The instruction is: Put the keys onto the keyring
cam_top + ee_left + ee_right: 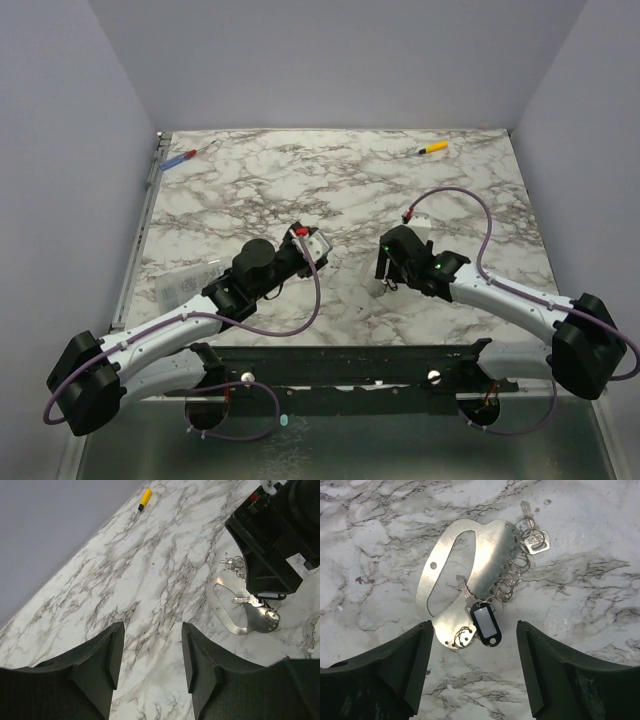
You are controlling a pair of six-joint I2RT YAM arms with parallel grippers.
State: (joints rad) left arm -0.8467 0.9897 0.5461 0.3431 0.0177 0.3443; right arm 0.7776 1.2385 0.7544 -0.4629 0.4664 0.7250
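Two robot arms lean over a white-and-grey marble worktop (pixel 300 170), where the right jaws stand wide apart above a flat silver metal plate with a long oval cutout (pixel 485 545), gripping nothing. A row of thin wire keyrings (pixel 510 575) is threaded through holes along one edge of the plate, which lies flat on the worktop in front of the right arm (pixel 500 295). One small silver key (pixel 535 539) lies on the marble just off the plate's far corner, at the end of that row, with wire loops at its head. A second silver key (pixel 464 591) rests across the plate beside the cutout, joined to a black plastic tag with a pale window (pixel 485 623) that lies between the open fingers. The left jaws, on the left arm (pixel 170 330), are also parted, with only marble between them, near the plate but apart from it. A yellow-handled tool (pixel 432 148) and a blue-and-red tool (pixel 185 155) lie well apart at the worktop's far edge.
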